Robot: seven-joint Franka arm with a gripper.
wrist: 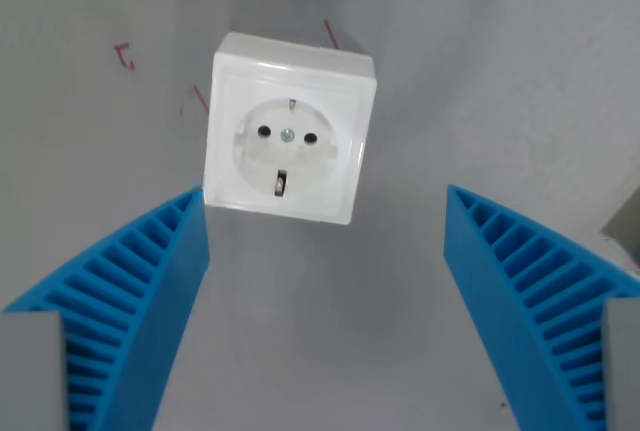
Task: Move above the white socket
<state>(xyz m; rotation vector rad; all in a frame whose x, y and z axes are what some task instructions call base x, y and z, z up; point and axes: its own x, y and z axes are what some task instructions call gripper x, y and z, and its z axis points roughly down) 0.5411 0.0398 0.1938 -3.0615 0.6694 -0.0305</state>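
Here I see my gripper point(325, 251) spread wide, its ribbed blue plastic fingers point(130, 291) holding nothing. Beyond them, the square white plastic socket point(290, 129) lies face-up on the grey tabletop point(500, 81), among faint red marks point(124, 55).

One white socket point(289, 129) sits on the grey desk point(500, 71), and that's the only object of its kind here. On its face I count two round pin holes, one centre screw and two metal earth clips. Two blue ribbed fingers point(130, 296) frame the view, and three small red marks point(124, 55) dot the desk.
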